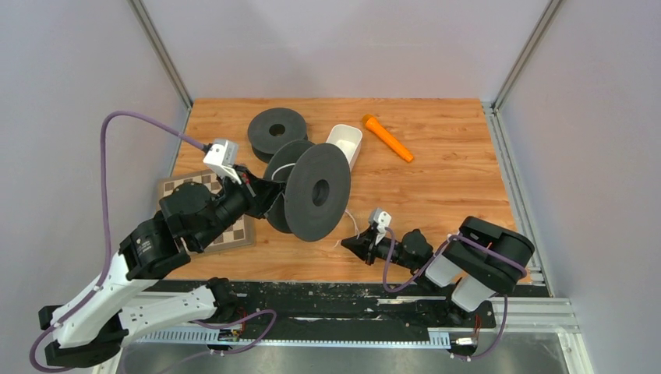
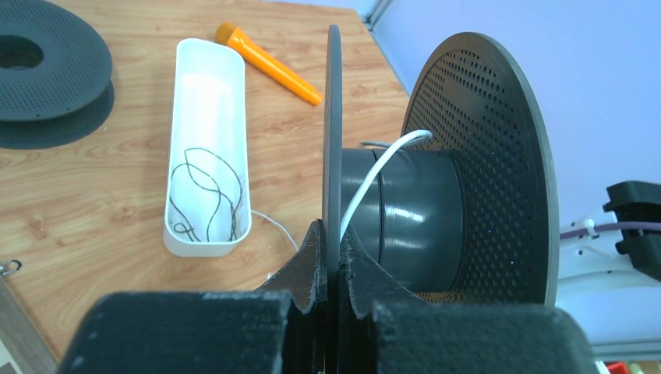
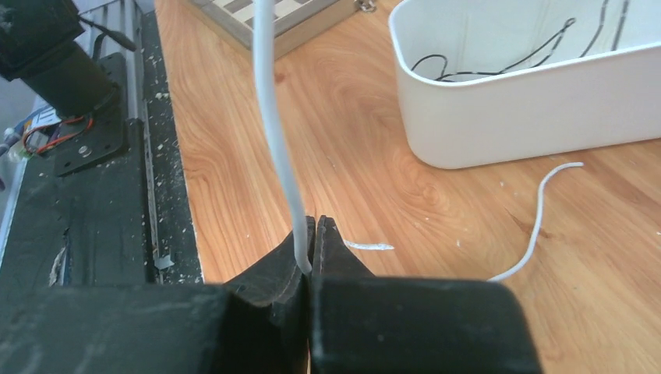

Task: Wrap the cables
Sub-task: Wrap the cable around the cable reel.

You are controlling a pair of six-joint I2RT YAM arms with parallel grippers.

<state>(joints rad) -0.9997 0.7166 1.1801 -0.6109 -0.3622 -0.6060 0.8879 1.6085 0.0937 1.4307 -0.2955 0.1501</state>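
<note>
1. Currently, left hand (image 2: 334, 245) clenches the flange of the perforated black spool (image 2: 483, 140).
2. Right hand (image 3: 313, 234) pinches the thin white cable (image 3: 274, 117) over the wooden counter (image 3: 374, 179).
3. Dark cable (image 2: 204, 191) lies coiled in the white tray (image 2: 204, 243).

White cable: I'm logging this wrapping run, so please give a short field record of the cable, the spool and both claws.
white cable: lies over the hub of the upright spool; one stretch rises from the right claw; a loose end lies beside the white tray
left claw: shut on a flange of the upright spool
right claw: shut on the white cable
dark cable: loosely coiled inside the white tray
second spool: lying flat, untouched
</note>
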